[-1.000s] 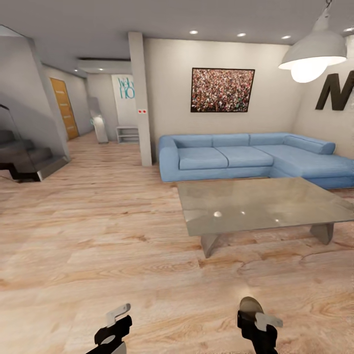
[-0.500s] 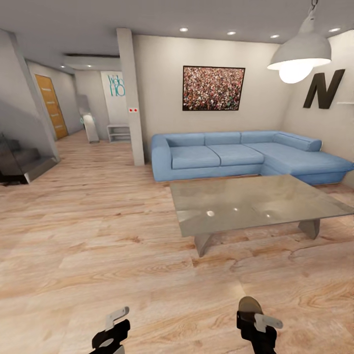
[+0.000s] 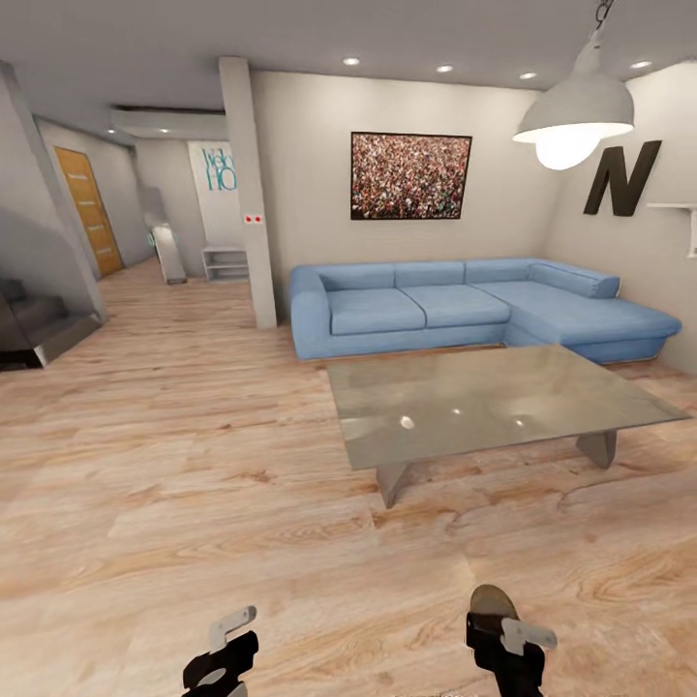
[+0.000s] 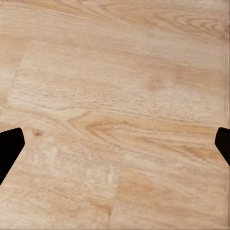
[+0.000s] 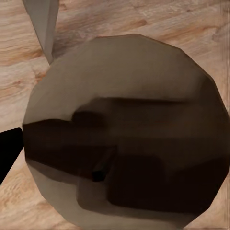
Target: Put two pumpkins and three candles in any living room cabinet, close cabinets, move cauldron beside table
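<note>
A stubby beige-grey candle [image 3: 492, 602] sits in my right gripper [image 3: 503, 631], low over the wooden floor. Seen end-on in the right wrist view, the candle [image 5: 129, 96] takes up nearly the whole picture, with the right gripper [image 5: 115, 143] shut around it. My left gripper [image 3: 232, 634] is open and holds nothing; in the left wrist view the left gripper [image 4: 115, 143] has only floor planks between its fingers. The low table [image 3: 484, 397] with a glossy grey-beige top stands ahead to the right, and one of its legs [image 5: 43, 24] appears beyond the candle. The pumpkins, cabinet and cauldron are out of view.
A blue corner sofa [image 3: 465, 305] runs behind the table against the wall. A square pillar [image 3: 247, 194] stands left of it, with a hallway and an orange door [image 3: 87, 208] beyond. Dark stairs [image 3: 29, 324] rise at far left. A pendant lamp [image 3: 571, 106] hangs over the table.
The whole picture has slid left, so the camera has turned or moved a little. Both grippers keep their places, and the right one still holds the candle.
</note>
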You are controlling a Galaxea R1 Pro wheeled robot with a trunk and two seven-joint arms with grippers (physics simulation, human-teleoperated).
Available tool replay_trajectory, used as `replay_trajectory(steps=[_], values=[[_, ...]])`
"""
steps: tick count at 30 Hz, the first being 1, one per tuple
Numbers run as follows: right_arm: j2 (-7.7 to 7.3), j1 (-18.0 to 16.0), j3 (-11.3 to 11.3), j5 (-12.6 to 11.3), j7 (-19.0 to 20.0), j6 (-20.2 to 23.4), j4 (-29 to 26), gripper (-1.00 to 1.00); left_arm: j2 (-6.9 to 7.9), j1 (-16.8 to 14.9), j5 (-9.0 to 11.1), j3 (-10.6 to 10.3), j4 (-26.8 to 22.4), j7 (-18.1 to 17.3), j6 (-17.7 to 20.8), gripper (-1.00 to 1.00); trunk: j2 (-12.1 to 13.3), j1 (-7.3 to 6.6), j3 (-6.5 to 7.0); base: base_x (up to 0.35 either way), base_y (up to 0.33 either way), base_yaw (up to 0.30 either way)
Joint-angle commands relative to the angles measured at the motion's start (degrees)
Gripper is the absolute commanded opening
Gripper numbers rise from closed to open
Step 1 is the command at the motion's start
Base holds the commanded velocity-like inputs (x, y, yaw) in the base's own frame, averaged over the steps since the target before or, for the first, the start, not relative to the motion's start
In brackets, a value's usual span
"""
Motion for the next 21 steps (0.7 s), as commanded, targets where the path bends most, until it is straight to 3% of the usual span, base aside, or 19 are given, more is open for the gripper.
replay_trajectory(steps=[1,10,15,21], values=[[-0.08,-0.07,0.47,-0.64,-0.37,-0.34,0.02,-1.0,0.01,0.0,0.45,-0.5,-0.05,0.29,-0.17,1.0,-0.03,-0.01,-0.05,-0.005,0.0,-0.267],[-0.08,-0.07,0.44,-0.62,-0.37,-0.34,0.12,-1.0,-0.07,0.05,0.46,-0.5,-0.04,-0.04,0.03,1.0,-0.03,-0.01,-0.05,-0.192,0.015,-0.275],[-0.08,-0.07,0.44,-0.64,-0.37,-0.34,0.13,-1.0,-0.26,0.05,0.46,-0.5,1.43,-3.83,0.01,1.0,-0.03,-0.01,-0.05,-0.044,0.009,-0.29],[-0.08,-0.07,0.44,-0.64,-0.37,-0.34,0.13,-1.0,-0.51,0.05,0.46,-0.5,1.85,-4.72,0.01,1.0,-0.03,-0.01,-0.05,-0.004,0.001,-0.292]])
